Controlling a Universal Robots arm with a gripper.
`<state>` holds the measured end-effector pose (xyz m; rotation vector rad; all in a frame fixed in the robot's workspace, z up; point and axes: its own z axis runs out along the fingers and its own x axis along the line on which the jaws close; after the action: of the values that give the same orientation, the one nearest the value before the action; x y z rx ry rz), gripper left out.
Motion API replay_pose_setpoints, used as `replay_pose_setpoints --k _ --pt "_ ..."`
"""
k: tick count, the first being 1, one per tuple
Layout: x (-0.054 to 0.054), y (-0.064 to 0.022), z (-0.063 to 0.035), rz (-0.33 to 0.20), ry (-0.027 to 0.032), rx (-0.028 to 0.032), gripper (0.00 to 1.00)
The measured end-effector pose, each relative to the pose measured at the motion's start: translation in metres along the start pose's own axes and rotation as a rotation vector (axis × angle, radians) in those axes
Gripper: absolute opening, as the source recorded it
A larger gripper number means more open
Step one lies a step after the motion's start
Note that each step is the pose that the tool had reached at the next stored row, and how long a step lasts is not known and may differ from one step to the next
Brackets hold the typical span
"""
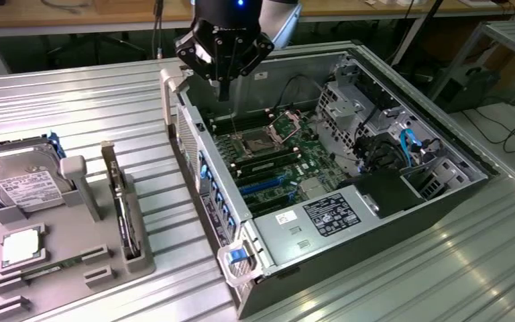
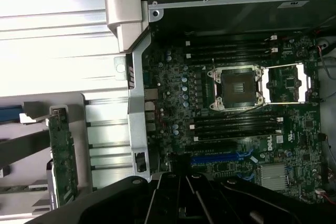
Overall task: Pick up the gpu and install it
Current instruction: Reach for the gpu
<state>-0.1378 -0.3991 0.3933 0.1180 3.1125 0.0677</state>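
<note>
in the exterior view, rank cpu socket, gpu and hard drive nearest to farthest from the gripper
1. cpu socket, inside the open case, close by the gripper.
2. gpu, upright in the grey tray, exterior view's left.
3. hard drive, farther toward that left edge.

Above case (image 1: pixel 280 233): side panel off, open.
Inside case: drive cage (image 1: pixel 347 107) and cables (image 1: pixel 410 144) crowd one end.
Beside case: gpu (image 1: pixel 125 215) top free.
</note>
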Motion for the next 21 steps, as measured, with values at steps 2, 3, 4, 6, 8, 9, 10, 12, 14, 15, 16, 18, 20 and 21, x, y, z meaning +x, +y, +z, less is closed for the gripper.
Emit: replay_pose_setpoints --k 2,3,4,6,8,9,10,12,14,15,16,18,20,21 --pt "0.002 -0.0001 0.0 0.0 0.0 0.0 0.11" --pt "0.003 -0.0002 0.0 0.0 0.0 0.0 0.11" --pt "0.004 -0.0003 -0.0001 0.0 0.0001 0.0002 0.11" --pt "0.006 -0.0005 -0.0001 0.0 0.0 0.0001 0.11" --pt "0.008 -0.0007 -0.0001 0.0 0.0 -0.0001 0.11" --pt "0.009 -0.0008 -0.0002 0.0 0.0001 0.0001 0.11" --pt "0.009 -0.0009 -0.0001 0.0 0.0 0.0 0.11" --pt "0.011 -0.0011 -0.0001 0.0 0.0001 0.0001 0.11" --pt "0.013 -0.0013 -0.0001 0.0 0.0 0.0 0.11" --pt "0.015 -0.0014 0.0 0.0 0.0 0.0 0.11" --pt "0.016 -0.0015 -0.0001 0.0 0.0 0.0 0.11" --pt "0.018 -0.0018 0.0 0.0 0.0 0.0 0.11" --pt "0.019 -0.0019 -0.0001 0.0 0.0001 0.0 0.11" --pt "0.02 -0.002 -0.0001 0.0 0.0001 0.0 0.11"
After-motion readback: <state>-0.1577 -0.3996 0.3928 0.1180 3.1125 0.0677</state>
